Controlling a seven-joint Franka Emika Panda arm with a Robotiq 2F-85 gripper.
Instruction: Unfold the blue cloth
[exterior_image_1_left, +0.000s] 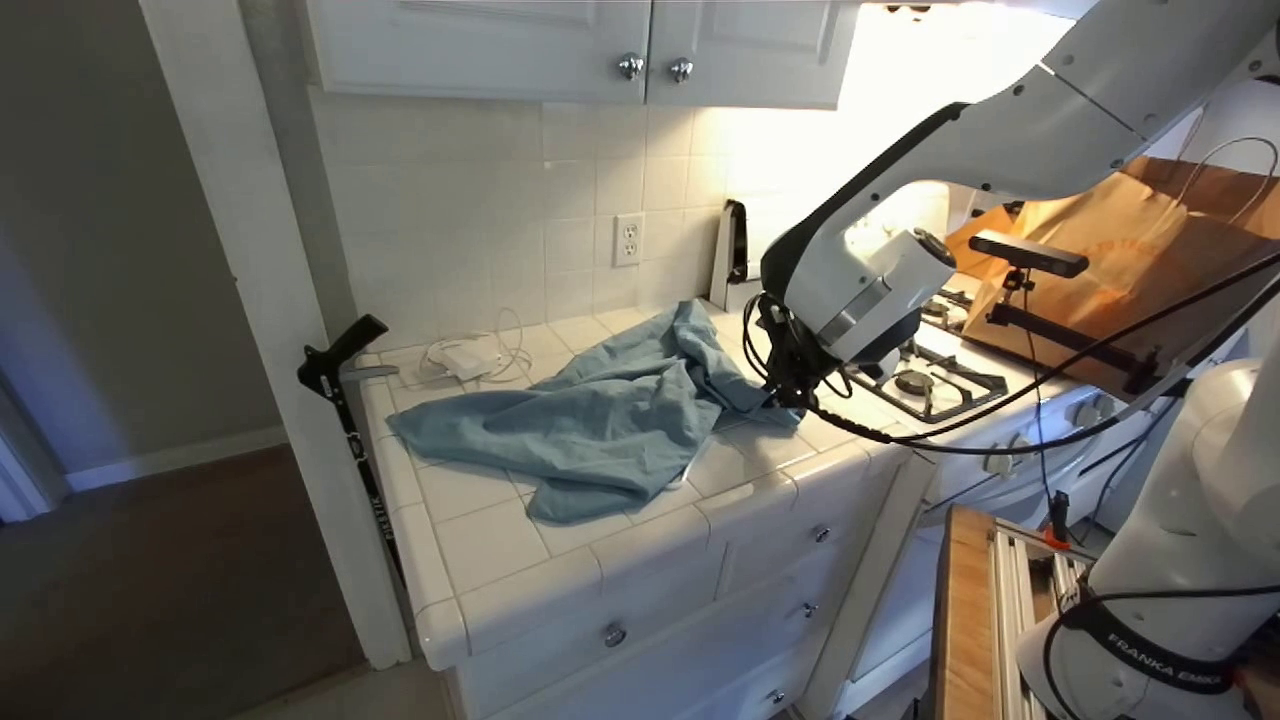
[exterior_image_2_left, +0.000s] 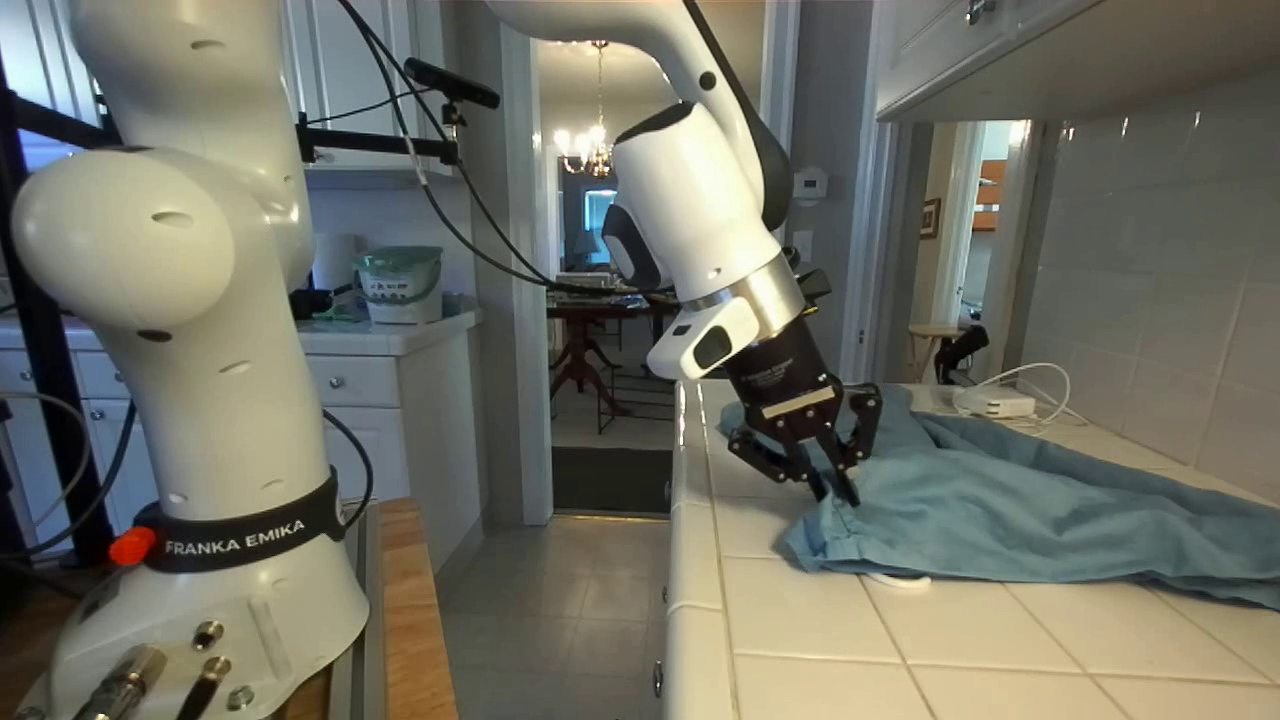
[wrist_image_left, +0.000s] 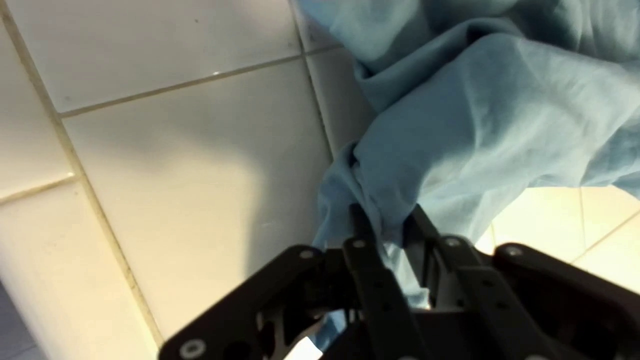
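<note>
Spreading over the tiled bench (exterior_image_1_left: 490, 535) in an exterior view, but heaped rather than flat, the blue cloth (exterior_image_1_left: 600, 425) looks only part-unfolded, I would judge. One corner reaches towards 9 o'clock there, a lobe points to 7 and a peak to 1. The pincer (wrist_image_left: 388, 214), at the cloth's 3 o'clock edge, appears closed on a gathered fold: fabric fills its grasp in the wrist view. Left to do, probably: draw that end out and flatten the middle. The fabric is plain and thin-looking, deeply creased, layers overlapping near its centre; at the pincer's 5 o'clock, in an exterior view, a pale object (exterior_image_2_left: 902, 581) peeks from underneath.
</note>
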